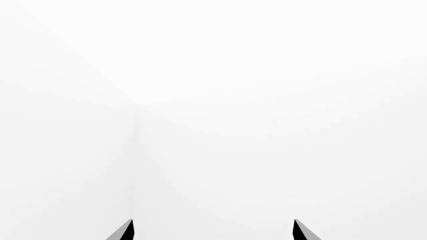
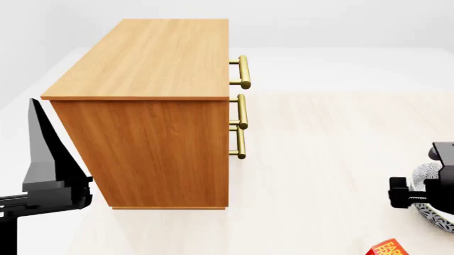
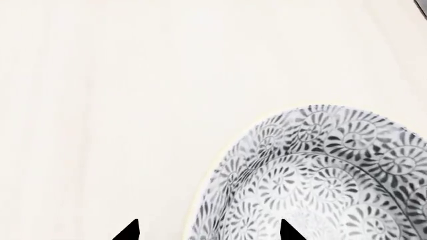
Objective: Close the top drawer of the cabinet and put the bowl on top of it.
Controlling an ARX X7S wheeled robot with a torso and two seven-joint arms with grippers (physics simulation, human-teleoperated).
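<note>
The honey-brown cabinet stands on the pale floor, seen from its side, its flat top bare. Three brass handles line its right edge; the top drawer's handle is the uppermost, and that drawer's front looks flush with the cabinet front. The patterned white bowl sits on the floor at the far right. My right gripper is open, with the bowl's rim between its tips: one tip outside, one over the inside. Left of the cabinet, my left gripper is open, facing only white wall; one of its fingers points upward.
A red box pokes in at the bottom edge near the bowl. Pale floor stretches between the cabinet's drawer side and the bowl. White walls close the room behind and to the left.
</note>
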